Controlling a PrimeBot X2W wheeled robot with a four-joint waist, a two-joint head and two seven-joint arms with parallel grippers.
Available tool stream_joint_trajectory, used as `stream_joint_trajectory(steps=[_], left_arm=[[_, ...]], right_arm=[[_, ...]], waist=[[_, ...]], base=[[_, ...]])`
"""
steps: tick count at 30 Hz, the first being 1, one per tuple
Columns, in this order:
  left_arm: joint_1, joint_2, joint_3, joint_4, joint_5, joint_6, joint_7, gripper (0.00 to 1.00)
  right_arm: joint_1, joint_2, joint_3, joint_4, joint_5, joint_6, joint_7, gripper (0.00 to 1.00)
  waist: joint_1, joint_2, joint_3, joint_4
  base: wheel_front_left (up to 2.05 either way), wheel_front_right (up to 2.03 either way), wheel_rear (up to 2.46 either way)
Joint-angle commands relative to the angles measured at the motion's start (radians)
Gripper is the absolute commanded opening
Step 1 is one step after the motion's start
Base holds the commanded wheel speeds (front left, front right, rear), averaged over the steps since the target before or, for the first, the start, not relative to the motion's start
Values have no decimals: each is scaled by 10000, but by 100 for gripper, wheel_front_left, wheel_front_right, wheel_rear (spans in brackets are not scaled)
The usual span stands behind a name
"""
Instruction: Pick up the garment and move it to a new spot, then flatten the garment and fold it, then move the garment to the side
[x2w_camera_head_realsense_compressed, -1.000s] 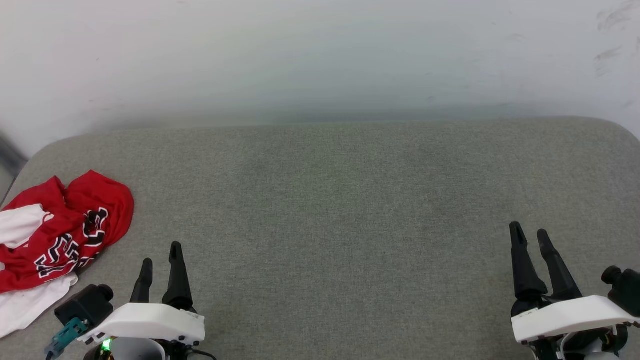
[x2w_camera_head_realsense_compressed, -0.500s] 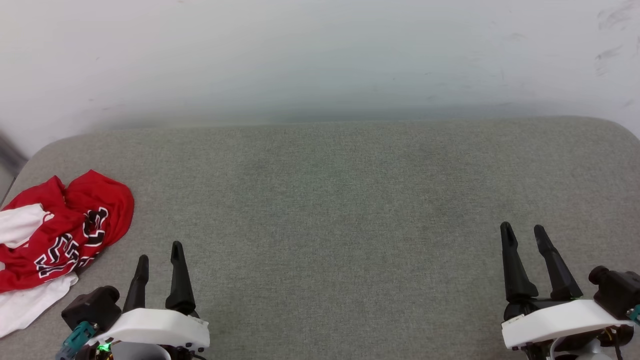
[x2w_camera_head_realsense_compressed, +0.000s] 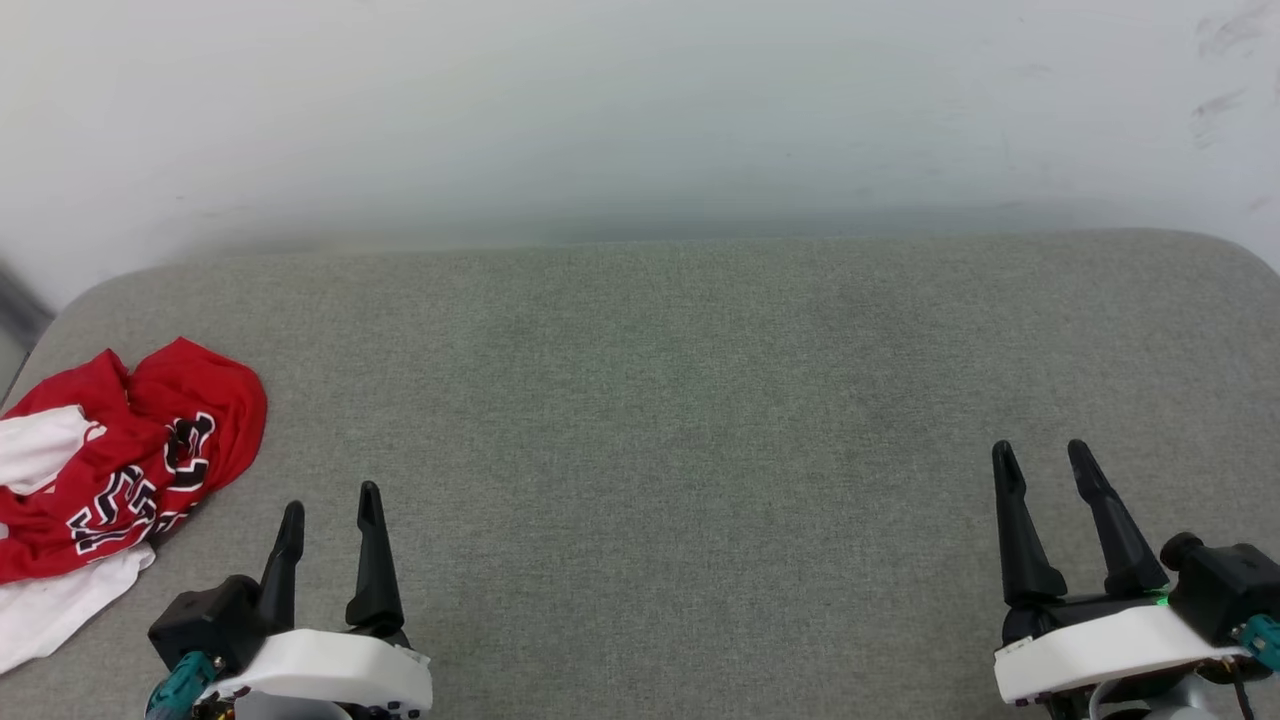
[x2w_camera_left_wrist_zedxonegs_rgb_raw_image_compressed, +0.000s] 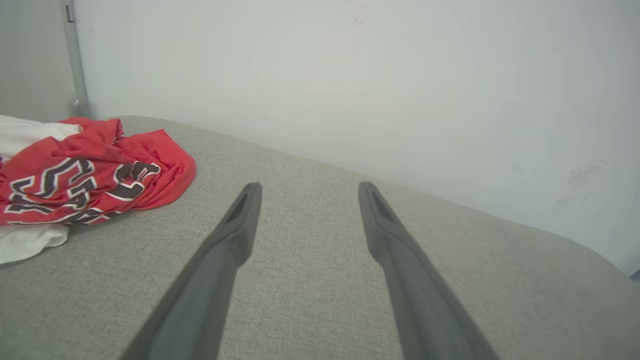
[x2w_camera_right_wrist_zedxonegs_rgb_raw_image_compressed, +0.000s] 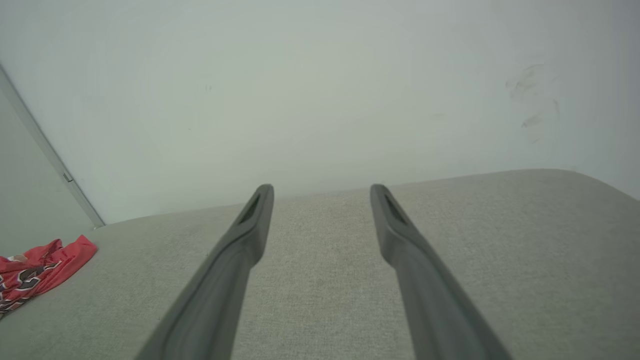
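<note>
Head view: the red jersey shirt (x2w_camera_head_realsense_compressed: 130, 460) lies crumpled at the far left of the grey fabric surface (x2w_camera_head_realsense_compressed: 660, 400). Its red body is bunched up, with bits of black, white-outlined lettering showing. White sleeve cloth shows at its left and lower sides, running off the picture's edge. The left gripper (x2w_camera_head_realsense_compressed: 331, 498) sits at the lower left, near the shirt's right side but apart from it. Its two dark fingers are parted, with nothing between them. The right gripper (x2w_camera_head_realsense_compressed: 1040, 447) sits at the lower right, well apart from the shirt, its fingers likewise spread and holding nothing. A white wall (x2w_camera_head_realsense_compressed: 640, 110) rises behind the surface.

Left wrist view: the left gripper (x2w_camera_left_wrist_zedxonegs_rgb_raw_image_compressed: 308, 185) points across the grey fabric surface (x2w_camera_left_wrist_zedxonegs_rgb_raw_image_compressed: 310, 280) toward the white wall (x2w_camera_left_wrist_zedxonegs_rgb_raw_image_compressed: 325, 75), its fingers wide apart and only bare fabric showing in the gap. The red jersey shirt (x2w_camera_left_wrist_zedxonegs_rgb_raw_image_compressed: 90, 175) lies heaped to the left of the fingers, not touching them, with white cloth under its near edge. A metal strip (x2w_camera_left_wrist_zedxonegs_rgb_raw_image_compressed: 75, 55) runs up the wall beyond it.

Right wrist view: the right gripper (x2w_camera_right_wrist_zedxonegs_rgb_raw_image_compressed: 321, 187) also has its fingers wide apart and empty. The red jersey shirt (x2w_camera_right_wrist_zedxonegs_rgb_raw_image_compressed: 40, 265) shows small at the far left edge, well away. Faint scuff marks (x2w_camera_right_wrist_zedxonegs_rgb_raw_image_compressed: 525, 85) dot the wall at upper right.
</note>
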Motion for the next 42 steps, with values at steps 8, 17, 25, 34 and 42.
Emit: stream_joint_trajectory(steps=[8,17,25,34,42], left_arm=[[93,-43,49,-114,881,-368,-266,100],[188,-94,131,-65,1621,-493,-458,100],[249,-111,195,10,2044,-706,-605,100],[364,-112,179,108,2511,-654,-766,100],[404,-111,224,251,2682,-619,-857,100]], right_arm=[[133,4,37,-190,-819,0,-261,100],[217,6,35,-130,-1360,0,-456,100],[319,8,2,-133,-1673,-1,-597,100],[364,10,-13,-123,-1920,-1,-769,100],[403,11,-27,-121,-1877,-1,-856,100]], waist=[[0,0,30,-1],[0,0,27,-33],[0,0,-4,-24],[0,0,-53,-22],[0,0,-84,-33]], base=[[0,0,0],[0,0,0],[0,0,0],[0,0,0],[0,0,0]])
